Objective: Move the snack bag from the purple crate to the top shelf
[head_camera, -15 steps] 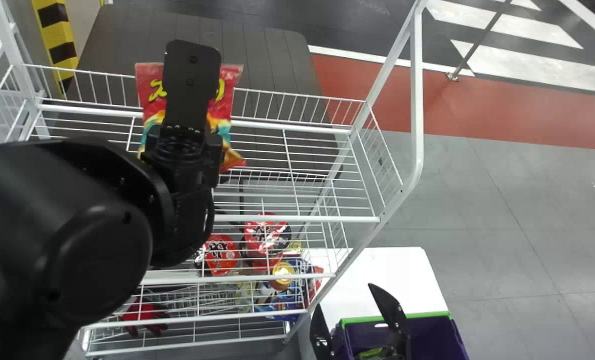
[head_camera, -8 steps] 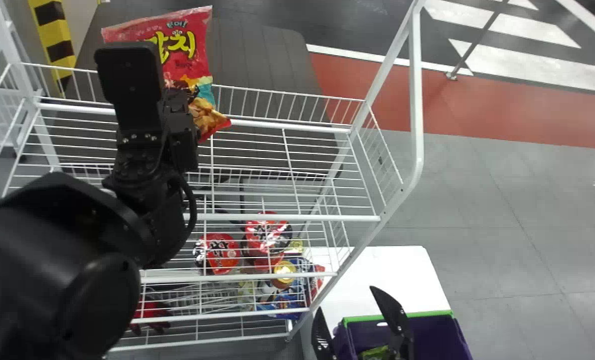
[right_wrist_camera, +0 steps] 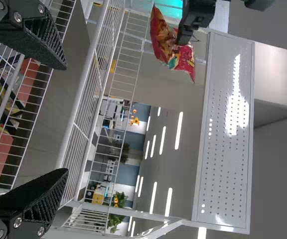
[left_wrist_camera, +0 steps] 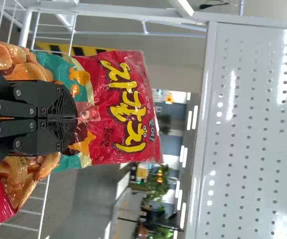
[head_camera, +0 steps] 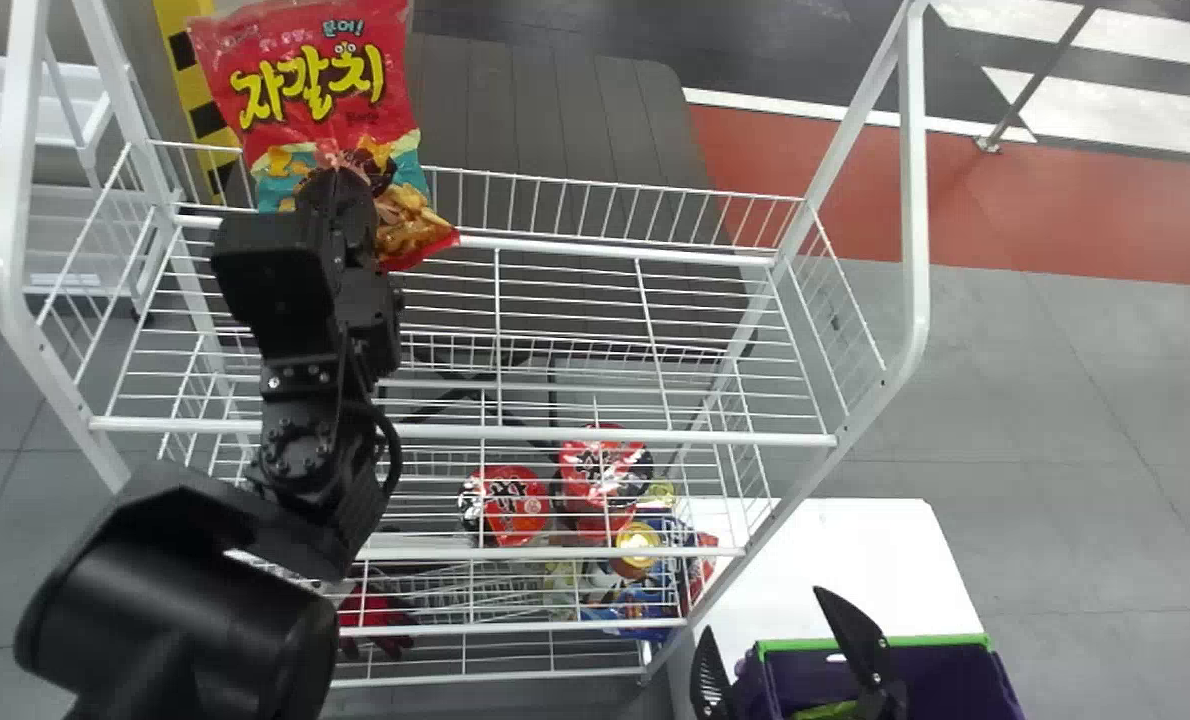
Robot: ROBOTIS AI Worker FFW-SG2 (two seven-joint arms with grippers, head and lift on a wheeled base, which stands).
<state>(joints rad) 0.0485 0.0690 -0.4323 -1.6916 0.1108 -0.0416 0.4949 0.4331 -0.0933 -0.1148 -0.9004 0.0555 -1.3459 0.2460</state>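
Snack bag (head_camera: 305, 80) pinched above the top shelf (head_camera: 605, 434) of a white wire rack (head_camera: 913, 200)

Head view: The bag, red with yellow lettering, overlaps the rack's back rim near its left end. The left arm reaches across the rack's front rail, probably so the bag clears the rim before being lowered. The purple crate (head_camera: 1000, 690) sits low beside the rack's right front corner. Over it waits the right gripper (head_camera: 762, 612), fingers spread and empty, likely parked out of the way.

Left wrist view: The left gripper (left_wrist_camera: 76, 119) is clenched, fingertips together on a pucker of film low on the bag's front. That low pinch probably keeps the printed upper part standing free and gives a light hold without crushing the snacks.

Right wrist view: The bag shows in the left gripper near the rack's wires; whether it touches them, I cannot tell. The right gripper's fingers stand wide apart with nothing between them.
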